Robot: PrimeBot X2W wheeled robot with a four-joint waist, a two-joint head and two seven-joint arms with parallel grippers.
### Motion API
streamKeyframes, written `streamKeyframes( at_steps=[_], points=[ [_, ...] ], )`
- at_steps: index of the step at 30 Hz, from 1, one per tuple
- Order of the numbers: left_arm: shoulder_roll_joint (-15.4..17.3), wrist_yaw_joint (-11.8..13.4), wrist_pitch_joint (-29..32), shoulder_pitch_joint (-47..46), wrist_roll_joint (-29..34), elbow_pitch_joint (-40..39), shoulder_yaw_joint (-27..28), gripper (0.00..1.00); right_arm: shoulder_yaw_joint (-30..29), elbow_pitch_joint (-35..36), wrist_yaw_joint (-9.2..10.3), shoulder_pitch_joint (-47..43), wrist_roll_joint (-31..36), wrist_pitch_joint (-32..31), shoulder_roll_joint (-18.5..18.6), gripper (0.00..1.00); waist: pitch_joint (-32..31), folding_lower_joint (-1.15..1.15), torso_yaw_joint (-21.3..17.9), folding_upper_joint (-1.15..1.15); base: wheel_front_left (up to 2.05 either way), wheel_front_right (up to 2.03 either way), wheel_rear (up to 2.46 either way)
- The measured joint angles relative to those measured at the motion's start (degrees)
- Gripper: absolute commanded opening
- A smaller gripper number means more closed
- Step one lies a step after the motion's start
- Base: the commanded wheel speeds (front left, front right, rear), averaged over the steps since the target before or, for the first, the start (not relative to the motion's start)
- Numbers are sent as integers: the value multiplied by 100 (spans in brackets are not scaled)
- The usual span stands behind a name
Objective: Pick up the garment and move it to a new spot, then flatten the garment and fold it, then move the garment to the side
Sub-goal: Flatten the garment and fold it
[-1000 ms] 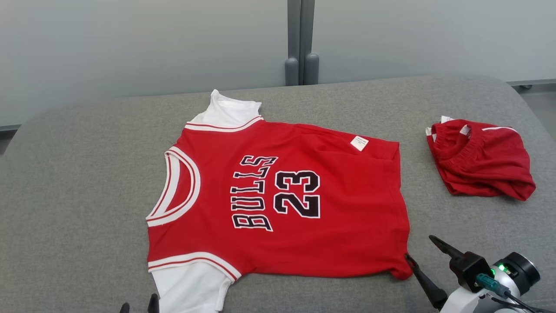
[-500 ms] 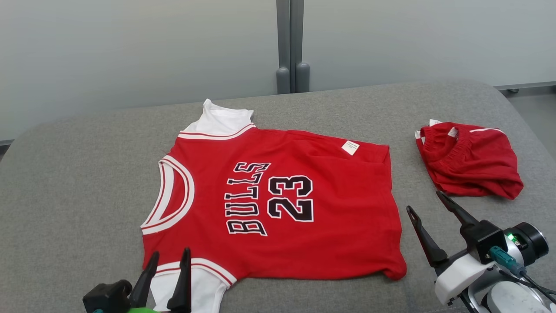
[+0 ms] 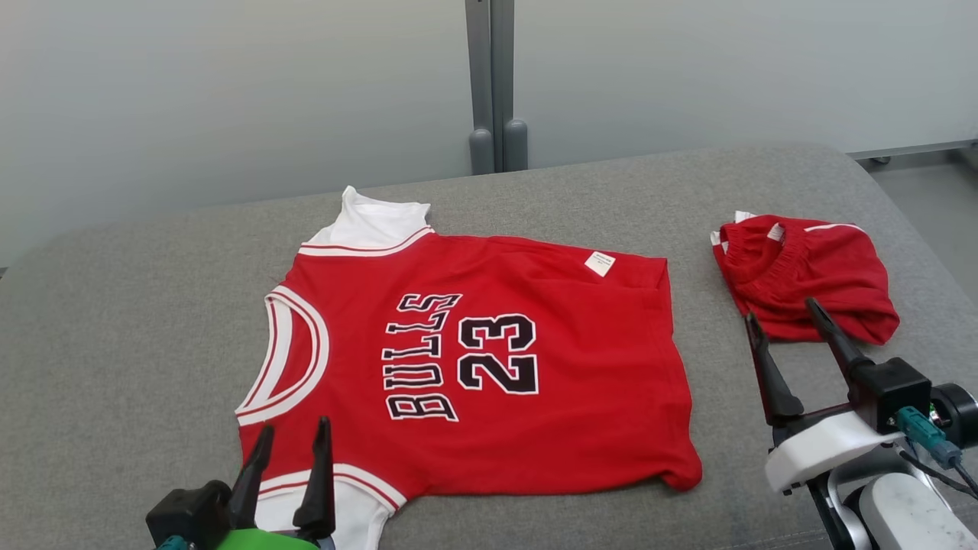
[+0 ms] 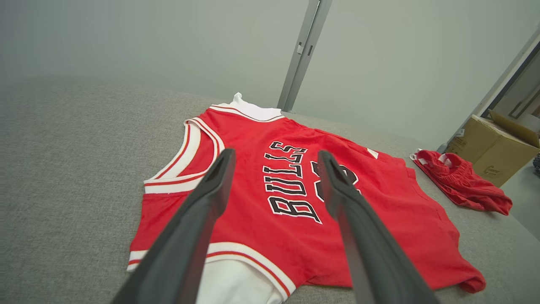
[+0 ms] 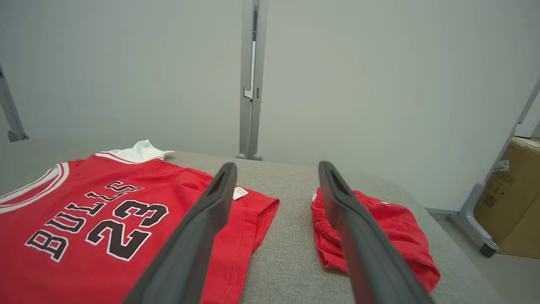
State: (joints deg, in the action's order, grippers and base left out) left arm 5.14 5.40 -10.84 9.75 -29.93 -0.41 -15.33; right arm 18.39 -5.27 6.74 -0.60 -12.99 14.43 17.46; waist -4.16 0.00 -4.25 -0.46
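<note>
Nearest the robot, the left end effector (image 3: pixel 296 428) hovers with its two dark fingers spread wide and nothing between them. In the head view its tips overlap the near sleeve of the jersey (image 3: pixel 489 367). At the near right, the right end effector (image 3: pixel 783 312) is also spread wide and holds nothing. In its wrist view, the strip of bare cloth between the jersey's hem and the shorts (image 3: pixel 810 283) shows between its fingers.

The red jersey lies flat and face up in the middle of the gray fabric-covered worktop (image 3: pixel 114 305). Its collar is toward the robot's left and its hem toward the right, with "BULLS 23" showing. White sleeves stick out at its near and far edges, and the near right hem corner is slightly curled. The red shorts lie crumpled to the right, apart from the jersey.

Behind the worktop stand pale wall panels (image 3: pixel 229 92) joined by a gray post (image 3: pixel 489 76). A cardboard box (image 4: pixel 493 152) sits on the floor at the far right.
</note>
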Motion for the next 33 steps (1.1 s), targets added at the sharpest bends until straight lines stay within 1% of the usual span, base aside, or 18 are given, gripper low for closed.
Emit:
streamKeyframes(
  at_steps=[2,8,18,22,33],
  points=[
    [0,14,-41,2,44,25,59,100,-142,23,36,-38,-71,0,-86,100,-10,0,-33,0,0,0,0],
    [-5,16,-92,48,181,153,73,100,-354,80,36,-307,-131,0,-287,100,-32,0,-97,0,0,0,0],
    [-19,71,-191,203,402,199,199,100,-428,114,36,-359,-167,0,-478,100,-41,0,-116,0,0,0,0],
    [-19,73,-241,205,550,208,204,100,-415,71,36,-382,-167,0,-486,100,-38,0,-98,0,0,0,0],
    [-44,76,-290,208,602,226,232,100,-389,-10,37,-467,-167,0,-530,100,-17,0,-14,0,0,0,0]
  ],
)
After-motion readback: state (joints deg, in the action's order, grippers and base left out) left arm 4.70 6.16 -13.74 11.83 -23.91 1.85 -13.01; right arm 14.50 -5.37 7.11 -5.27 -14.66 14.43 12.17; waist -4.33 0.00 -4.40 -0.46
